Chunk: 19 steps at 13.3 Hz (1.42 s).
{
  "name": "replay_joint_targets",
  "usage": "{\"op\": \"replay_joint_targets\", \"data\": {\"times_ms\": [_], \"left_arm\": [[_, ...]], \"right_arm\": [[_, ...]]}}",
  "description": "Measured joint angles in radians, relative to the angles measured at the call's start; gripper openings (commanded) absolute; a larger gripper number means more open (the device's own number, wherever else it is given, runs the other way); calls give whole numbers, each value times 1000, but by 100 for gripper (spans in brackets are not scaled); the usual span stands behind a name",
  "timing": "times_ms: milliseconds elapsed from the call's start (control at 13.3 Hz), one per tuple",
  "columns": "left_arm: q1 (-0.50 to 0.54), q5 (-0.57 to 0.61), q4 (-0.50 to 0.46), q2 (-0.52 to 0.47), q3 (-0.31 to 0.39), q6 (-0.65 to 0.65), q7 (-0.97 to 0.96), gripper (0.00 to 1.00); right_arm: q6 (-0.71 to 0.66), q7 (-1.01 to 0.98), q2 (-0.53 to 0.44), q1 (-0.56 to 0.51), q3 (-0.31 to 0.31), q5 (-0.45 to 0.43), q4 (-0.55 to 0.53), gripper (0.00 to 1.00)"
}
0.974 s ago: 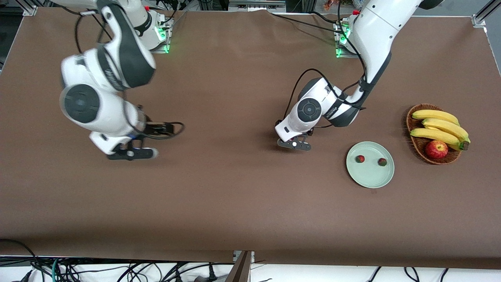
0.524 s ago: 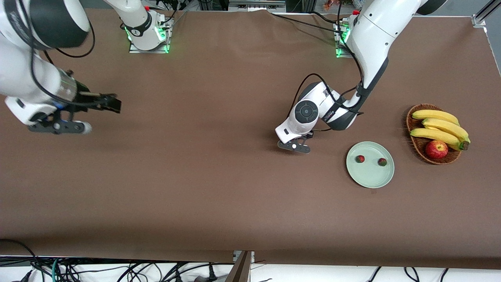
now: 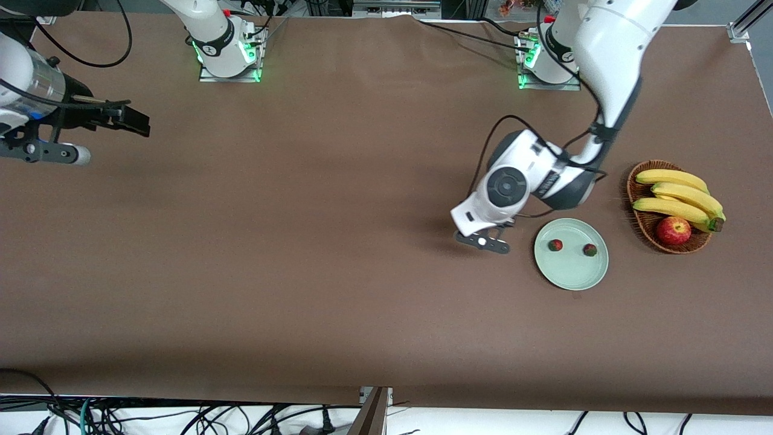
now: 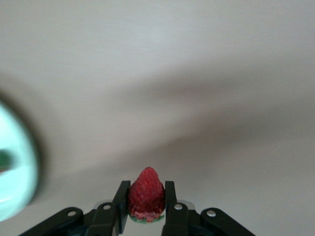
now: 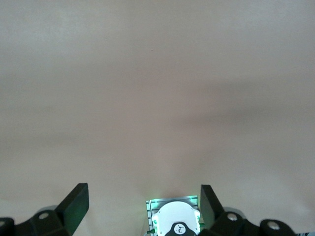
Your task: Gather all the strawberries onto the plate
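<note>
Left gripper (image 4: 146,216) clamped on small red strawberry (image 4: 146,193), just beside round pale mint-green plate (image 3: 570,272) holding two strawberries (image 3: 555,244). Right gripper (image 5: 142,206) waits, fingers spread, over table's right-arm end.

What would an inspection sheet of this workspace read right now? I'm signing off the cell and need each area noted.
Surface: brown table cover, flat, no spills seen.
Job's things: mint-green plate holds two strawberries, lying apart; a third strawberry is clamped in the left gripper.
Clutter: wicker basket with bananas and an apple, beside the plate toward the left arm's end.
Grippers: left gripper shut on the third strawberry, over bare table beside the plate; right gripper open, empty, waiting at the right arm's end.
Cables: loose bundle below the table's near edge.
Surroundings: both arm bases show green lights.
</note>
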Motion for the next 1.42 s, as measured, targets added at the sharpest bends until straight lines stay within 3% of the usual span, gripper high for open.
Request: {"op": "replay_joint_targets", "data": {"times_ms": [300, 674, 824, 899, 974, 1423], "left_arm": [[136, 21, 64, -5, 7, -91, 371, 2], [231, 106, 62, 70, 10, 86, 792, 7], [258, 119, 62, 104, 12, 154, 908, 34], [273, 119, 63, 116, 12, 174, 949, 96], [286, 119, 63, 124, 13, 184, 975, 100], [299, 119, 90, 93, 5, 165, 995, 100]], "right_arm": [[0, -100, -37, -4, -53, 1, 9, 100], [-1, -159, -32, -4, -55, 1, 9, 100], [-1, -160, -31, -4, -55, 1, 9, 100], [-1, -160, -30, -4, -55, 1, 9, 100], [-1, -160, -30, -4, -55, 1, 9, 100], [-1, -161, -30, -3, -54, 1, 9, 100]]}}
